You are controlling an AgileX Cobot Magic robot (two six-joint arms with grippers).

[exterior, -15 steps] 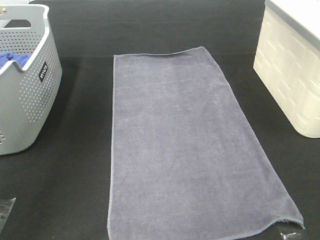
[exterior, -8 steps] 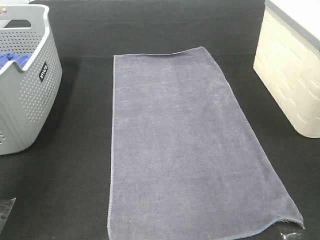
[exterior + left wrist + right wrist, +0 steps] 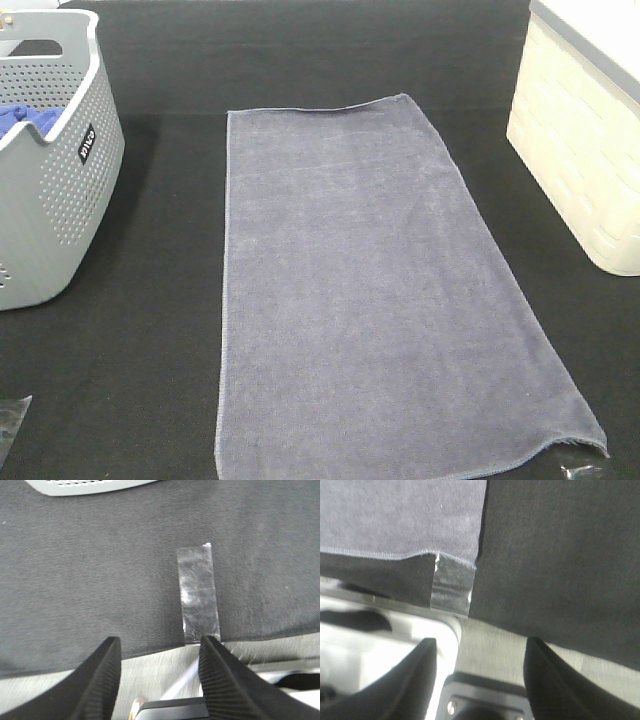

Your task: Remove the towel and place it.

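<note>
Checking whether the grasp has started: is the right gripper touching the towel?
Apart. In the right wrist view, the right gripper has open fingers holding nothing, and the towel lies flat beyond them across dark table cover.

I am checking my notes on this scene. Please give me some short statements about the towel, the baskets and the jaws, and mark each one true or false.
1. The towel lies spread flat on the black table cover. True.
2. The towel hangs over the rim of the grey perforated basket. False: it lies on the table, apart from that basket.
3. A blue cloth is inside the grey perforated basket. True.
4. The left gripper is shut on the towel. False: its jaws are open and hold nothing; only table cover and a strip of clear tape lie ahead.
5. The right gripper has open jaws near a corner of the towel. True.
6. The cream bin stands on the towel. False: it stands beside it, at the right.
</note>
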